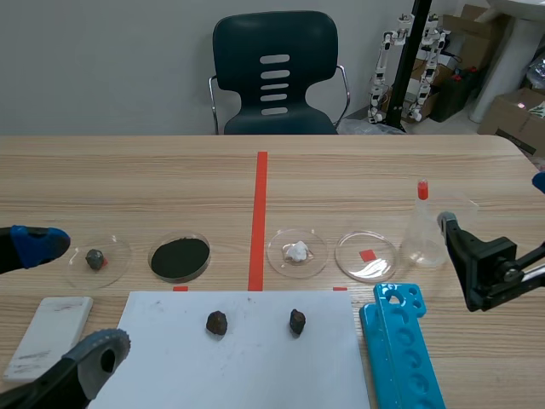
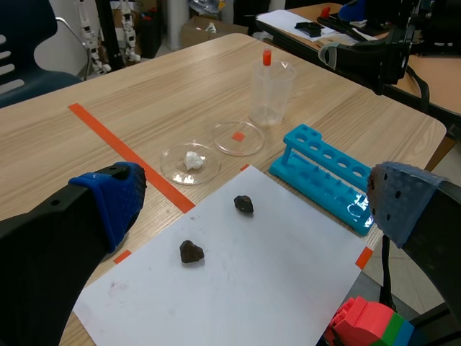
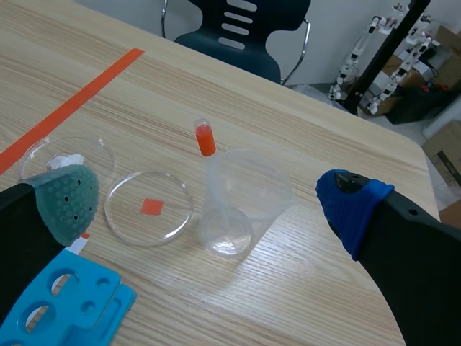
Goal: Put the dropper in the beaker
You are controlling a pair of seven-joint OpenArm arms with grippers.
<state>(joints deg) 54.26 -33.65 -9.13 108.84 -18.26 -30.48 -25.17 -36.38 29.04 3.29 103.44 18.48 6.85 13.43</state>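
Orange-bulbed clear dropper [image 3: 205, 140] leans in the clear plastic beaker [image 3: 253, 186] at right — the released, empty right gripper [image 3: 210, 204] hangs just beside it; a careless pull-back could topple both.

I see black two-finger left gripper [image 2: 256, 205]: one blue soft pad [image 2: 115, 198], one grey dotted pad [image 2: 400, 202]. Black two-finger right gripper [image 3: 210, 205]: grey-green dotted pad [image 3: 68, 198] with small holes, plus blue pad [image 3: 353, 209].
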